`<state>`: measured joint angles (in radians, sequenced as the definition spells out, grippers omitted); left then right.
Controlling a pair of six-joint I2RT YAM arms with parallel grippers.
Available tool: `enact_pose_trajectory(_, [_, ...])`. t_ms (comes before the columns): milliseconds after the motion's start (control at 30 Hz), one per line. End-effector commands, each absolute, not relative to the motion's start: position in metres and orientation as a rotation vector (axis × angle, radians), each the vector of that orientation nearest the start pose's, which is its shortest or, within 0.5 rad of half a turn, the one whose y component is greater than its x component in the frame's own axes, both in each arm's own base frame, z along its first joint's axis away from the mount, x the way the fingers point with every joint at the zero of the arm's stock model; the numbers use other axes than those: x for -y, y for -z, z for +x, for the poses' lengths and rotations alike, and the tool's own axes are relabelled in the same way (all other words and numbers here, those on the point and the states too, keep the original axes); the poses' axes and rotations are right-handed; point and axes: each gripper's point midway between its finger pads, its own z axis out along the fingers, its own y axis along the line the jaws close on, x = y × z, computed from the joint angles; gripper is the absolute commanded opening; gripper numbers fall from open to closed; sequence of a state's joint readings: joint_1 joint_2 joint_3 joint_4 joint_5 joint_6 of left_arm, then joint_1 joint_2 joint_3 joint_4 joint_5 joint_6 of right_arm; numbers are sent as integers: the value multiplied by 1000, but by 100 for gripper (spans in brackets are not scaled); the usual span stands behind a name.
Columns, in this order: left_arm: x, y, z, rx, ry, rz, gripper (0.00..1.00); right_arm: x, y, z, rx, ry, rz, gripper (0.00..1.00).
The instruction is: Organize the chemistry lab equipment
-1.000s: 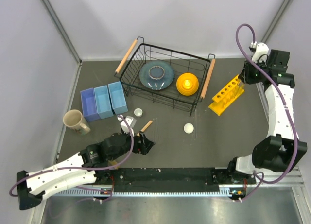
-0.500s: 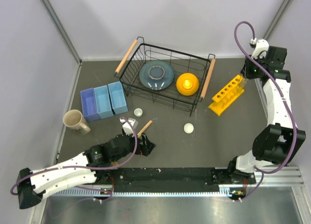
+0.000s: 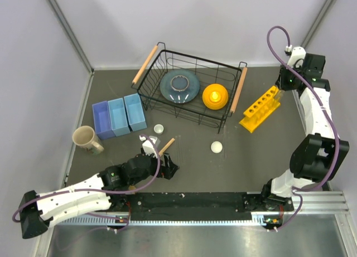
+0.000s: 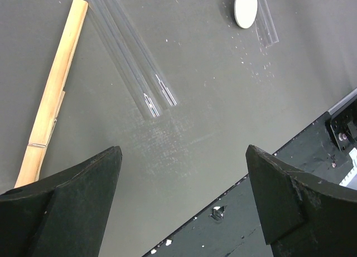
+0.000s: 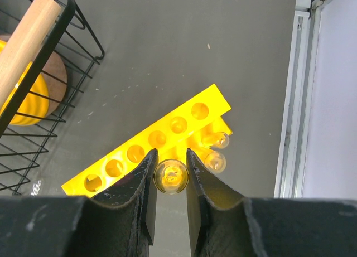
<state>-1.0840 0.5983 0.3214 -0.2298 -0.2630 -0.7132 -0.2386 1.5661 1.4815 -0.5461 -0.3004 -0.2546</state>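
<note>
The yellow rack (image 3: 259, 108) stands at the right, beside the basket. My right gripper (image 5: 170, 153) hangs above it, shut on a thin clear tube (image 5: 170, 177) seen end on, just beside the row of holes (image 5: 158, 139). Two more tubes (image 5: 215, 151) stand at the rack's near side. My left gripper (image 4: 183, 156) is open over the bare mat near the table's front edge. Ahead of it lie two clear tubes (image 4: 131, 53) side by side and the short wooden stick (image 4: 53, 90) to their left. A white round piece (image 4: 245, 1) rests against another tube (image 4: 266, 24). A second white piece (image 3: 159, 129) lies near the blue bins.
The black wire basket (image 3: 167, 109) with wooden handles holds a grey-blue plate (image 3: 179, 86) and an orange bowl (image 3: 215, 96) at the back. Three blue bins (image 3: 119, 116) and a beige mug (image 3: 85, 139) sit at the left. A metal rail (image 5: 290, 95) borders the table on the right.
My left gripper has opened a little wider and come down slightly toward the mat. My right arm has shifted a little toward the back with the tube still in its grip.
</note>
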Motion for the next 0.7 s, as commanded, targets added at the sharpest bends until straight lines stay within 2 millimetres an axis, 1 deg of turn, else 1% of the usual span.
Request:
enact_pose_trajectory(0, [225, -123, 145, -2095, 865, 187, 99, 75, -259, 452, -2095, 8, -183, 16])
enact_pose_trajectory(300, [227, -122, 145, -2098, 866, 193, 99, 75, -241, 452, -2129, 1, -190, 17])
enact_pose_trajectory(400, [227, -123, 145, -2097, 867, 193, 99, 72, -234, 453, -2134, -22, -193, 17])
enact_pose_trajectory(667, [226, -122, 146, -2099, 867, 189, 99, 69, -213, 451, -2154, -43, -199, 20])
